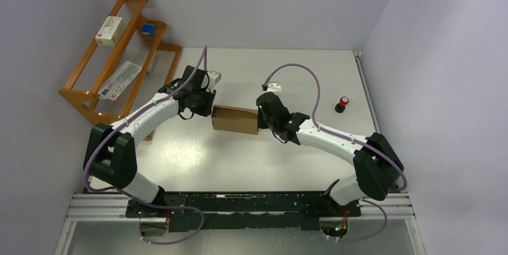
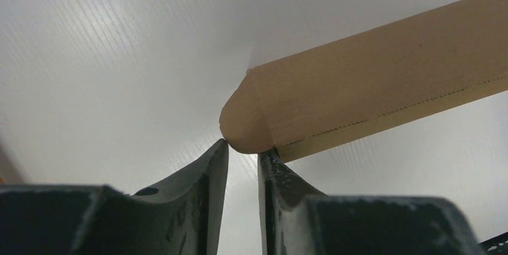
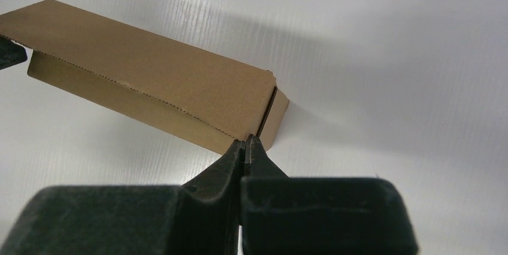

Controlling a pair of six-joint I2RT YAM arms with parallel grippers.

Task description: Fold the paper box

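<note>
The paper box (image 1: 235, 120) is a brown cardboard box with raised sides standing mid-table between both arms. My left gripper (image 1: 206, 109) is at its left end. In the left wrist view the jaws (image 2: 244, 147) stand a little apart, bare table showing between them, and both tips touch the box's rounded end tab (image 2: 242, 124); the box (image 2: 371, 87) runs off to the right. My right gripper (image 1: 262, 117) is at the right end. In the right wrist view it (image 3: 247, 141) is shut, with its tips against the near right corner of the box (image 3: 150, 69), at the lid's perforated edge.
A wooden rack (image 1: 90, 96) stands at the back left with a small white box (image 1: 111, 30), a blue item (image 1: 147, 28) and a flat packet (image 1: 120, 80). A red-topped button (image 1: 342, 103) sits on the right. Walls close off the back and right.
</note>
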